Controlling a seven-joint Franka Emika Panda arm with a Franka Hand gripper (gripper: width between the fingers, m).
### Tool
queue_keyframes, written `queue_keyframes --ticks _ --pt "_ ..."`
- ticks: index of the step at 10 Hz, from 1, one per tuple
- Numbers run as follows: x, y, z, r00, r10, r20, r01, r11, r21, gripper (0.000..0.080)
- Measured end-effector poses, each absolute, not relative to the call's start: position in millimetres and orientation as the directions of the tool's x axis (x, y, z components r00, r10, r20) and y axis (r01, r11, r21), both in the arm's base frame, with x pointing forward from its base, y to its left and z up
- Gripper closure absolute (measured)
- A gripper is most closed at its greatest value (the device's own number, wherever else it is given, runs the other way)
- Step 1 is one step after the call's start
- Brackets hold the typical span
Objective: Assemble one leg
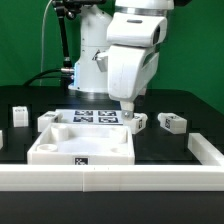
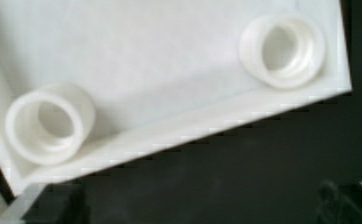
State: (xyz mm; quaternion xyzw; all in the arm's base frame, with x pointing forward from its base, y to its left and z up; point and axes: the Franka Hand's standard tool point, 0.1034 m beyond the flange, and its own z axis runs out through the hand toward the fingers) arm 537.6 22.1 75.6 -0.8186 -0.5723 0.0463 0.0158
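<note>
The large flat white panel (image 1: 80, 150) lies in the middle of the table, with raised rim and corner sockets. In the wrist view the panel (image 2: 160, 70) fills most of the picture, with two of its round sockets (image 2: 48, 123) (image 2: 284, 48) in sight. My gripper (image 1: 128, 112) hangs just behind the panel's far corner on the exterior view's right, low over the table. A leg (image 1: 139, 122) stands right beside it and another leg (image 1: 172, 123) a little further right. The gripper (image 2: 196, 205) is open and empty, its dark fingers (image 2: 45, 205) wide apart over bare black table.
Two more legs (image 1: 18, 116) (image 1: 47, 120) stand at the exterior view's left. The marker board (image 1: 95, 117) lies behind the panel. A white rail (image 1: 110, 180) runs along the front and up the right side (image 1: 206, 150). The arm's base stands at the back.
</note>
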Motion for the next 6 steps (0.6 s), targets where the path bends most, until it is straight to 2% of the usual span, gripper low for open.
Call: queue_keyframes --ticks 4,6 --pt "535.9 22.1 73.8 0.334 0.941 -0.057 0.938 -0.338 -0.081 0.015" --pt "522.7 8.6 63.4 0.17 0.985 -0.036 0.981 -0.172 -0.091 0.015"
